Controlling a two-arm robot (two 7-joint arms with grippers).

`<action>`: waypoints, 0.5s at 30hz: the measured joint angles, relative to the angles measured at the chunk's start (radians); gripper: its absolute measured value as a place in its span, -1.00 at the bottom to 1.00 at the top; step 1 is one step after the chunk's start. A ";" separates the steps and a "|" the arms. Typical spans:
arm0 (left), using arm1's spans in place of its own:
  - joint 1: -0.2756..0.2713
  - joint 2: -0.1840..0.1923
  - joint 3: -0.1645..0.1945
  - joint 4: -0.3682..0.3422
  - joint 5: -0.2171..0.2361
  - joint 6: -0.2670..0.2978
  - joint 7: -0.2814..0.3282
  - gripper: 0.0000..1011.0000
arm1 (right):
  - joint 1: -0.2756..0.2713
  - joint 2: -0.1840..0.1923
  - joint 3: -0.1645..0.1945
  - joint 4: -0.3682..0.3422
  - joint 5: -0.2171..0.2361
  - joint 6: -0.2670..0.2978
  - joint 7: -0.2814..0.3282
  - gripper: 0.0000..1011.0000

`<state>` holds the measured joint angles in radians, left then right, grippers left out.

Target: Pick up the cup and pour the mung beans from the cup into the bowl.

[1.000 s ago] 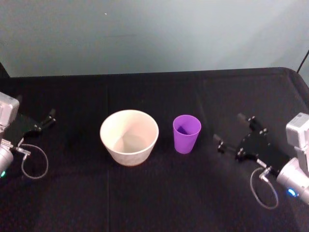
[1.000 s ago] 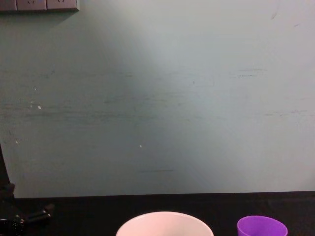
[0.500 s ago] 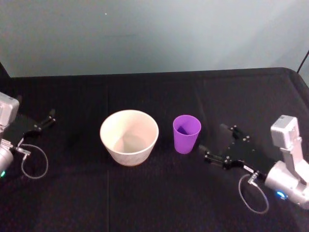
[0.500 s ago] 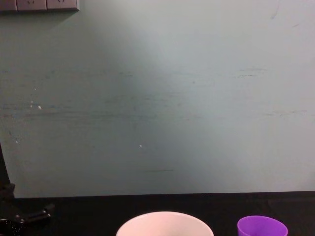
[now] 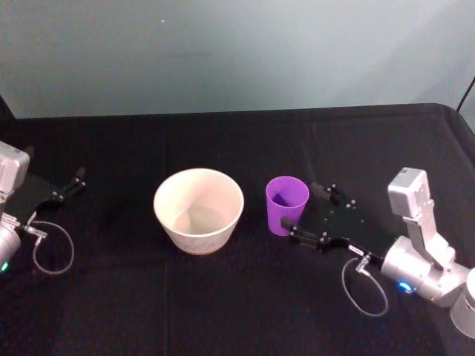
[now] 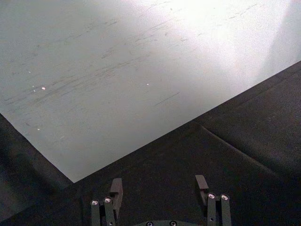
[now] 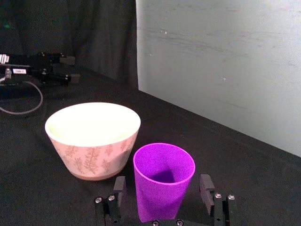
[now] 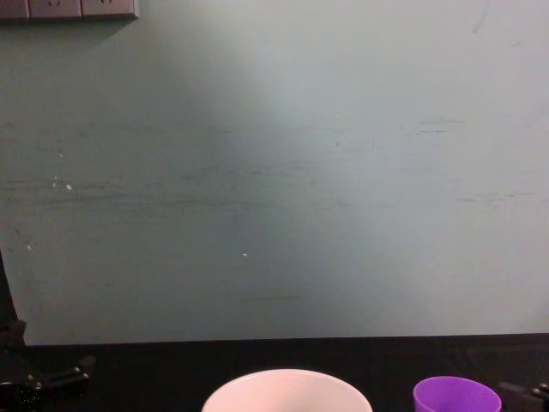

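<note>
**Cup grasp approach: right tool astride the cup, not yet closed.**

Head view: one cup [image 5: 286, 202] stands upright on the black surface [image 5: 223, 297], just right of one bowl [image 5: 199, 210] and apart from it. The right tool [image 5: 300, 207] is spread, with a finger on each side of the cup. The left tool [image 5: 67, 187] is parked at the surface's left edge. Left wrist view: the left tool's fingers are seen spread. Right wrist view: gaps are seen between both fingers and the cup wall. The mung beans cannot be made out in the shadowed interior. Chest view: the bowl and cup rims are seen at the lower edge. The cup should be centred between the fingers, gripped at mid-height without crushing, and kept upright during the lift. Count: one cup, one bowl, two tools.
</note>
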<state>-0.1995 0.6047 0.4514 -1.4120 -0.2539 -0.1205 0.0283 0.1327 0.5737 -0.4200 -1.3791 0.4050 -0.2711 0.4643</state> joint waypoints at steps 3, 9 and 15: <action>0.000 0.000 0.000 0.000 0.000 0.000 0.000 0.98 | 0.017 -0.016 -0.001 0.012 0.009 0.016 0.023 0.98; 0.000 0.000 0.000 0.000 0.000 0.000 0.000 0.98 | 0.034 -0.041 -0.004 0.027 0.012 0.039 0.045 0.98; 0.000 0.000 0.000 0.000 0.000 0.000 0.000 0.98 | 0.038 -0.067 0.018 0.050 0.028 0.050 0.054 0.98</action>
<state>-0.1995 0.6047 0.4514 -1.4120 -0.2539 -0.1205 0.0283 0.1707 0.5071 -0.4017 -1.3286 0.4327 -0.2212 0.5188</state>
